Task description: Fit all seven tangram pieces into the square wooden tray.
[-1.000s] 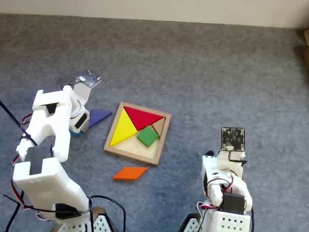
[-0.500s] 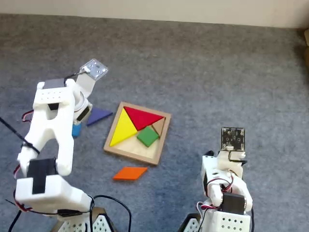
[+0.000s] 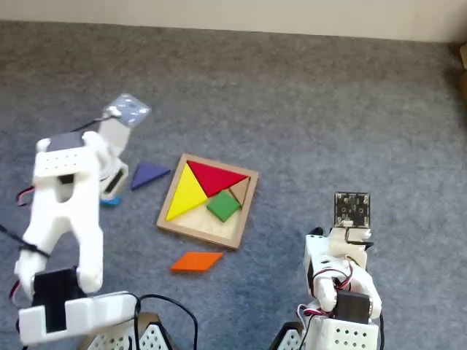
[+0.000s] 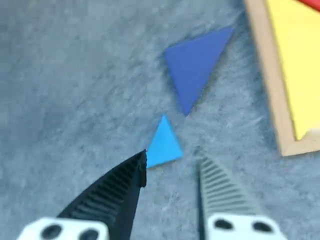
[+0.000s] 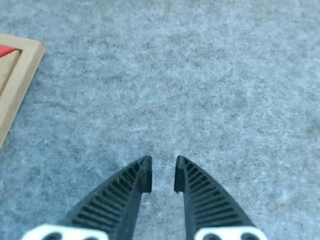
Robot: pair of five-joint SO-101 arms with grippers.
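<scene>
light blue triangle (image 3: 111,201) mostly under left arm (image 3: 69,197), tray (image 4: 270,90) cut by edge

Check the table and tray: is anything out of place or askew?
Three pieces lie outside the wooden tray: the dark blue triangle, the small light blue triangle and the orange parallelogram. Nothing looks damaged.

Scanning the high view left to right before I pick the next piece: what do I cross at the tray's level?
left arm → dark blue triangle → wooden tray → right arm
</scene>
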